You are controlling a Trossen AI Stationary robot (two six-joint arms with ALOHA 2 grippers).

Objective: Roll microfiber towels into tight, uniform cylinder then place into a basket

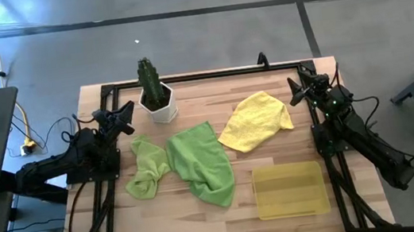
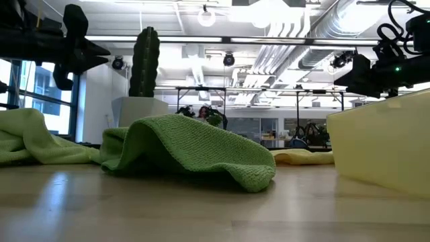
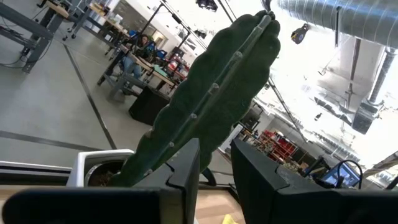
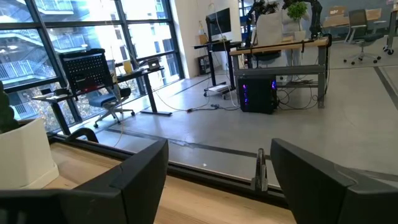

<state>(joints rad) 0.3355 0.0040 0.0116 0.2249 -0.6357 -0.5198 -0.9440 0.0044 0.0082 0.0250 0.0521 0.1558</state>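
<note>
The left gripper [image 1: 124,115] hangs above the table's left rear edge, just beside the white pot [image 1: 161,104] that holds the cactus [image 1: 148,79]. Its fingers [image 3: 186,171] stand narrowly apart with only a slim gap between them, and they hold nothing; the cactus rises right beyond them in the left wrist view. The right gripper [image 1: 297,90] hangs over the table's right rear corner, its fingers [image 4: 134,171] spread wide and empty, touching no cloth.

Between the two arms the three towels lie loose and unrolled on the wooden table [image 1: 283,210]. The small green towel [image 1: 146,168] is crumpled nearest the left arm. The larger green towel [image 1: 205,160] lies just beside it, and they seem to touch at one edge; in the low view it humps up in a fold at the middle. The yellow towel [image 1: 254,120] lies rumpled toward the right rear, near the right gripper but apart from it.

The basket [image 1: 290,190] sits at the right front of the table, in front of the yellow towel and apart from it, with no towel inside.
</note>
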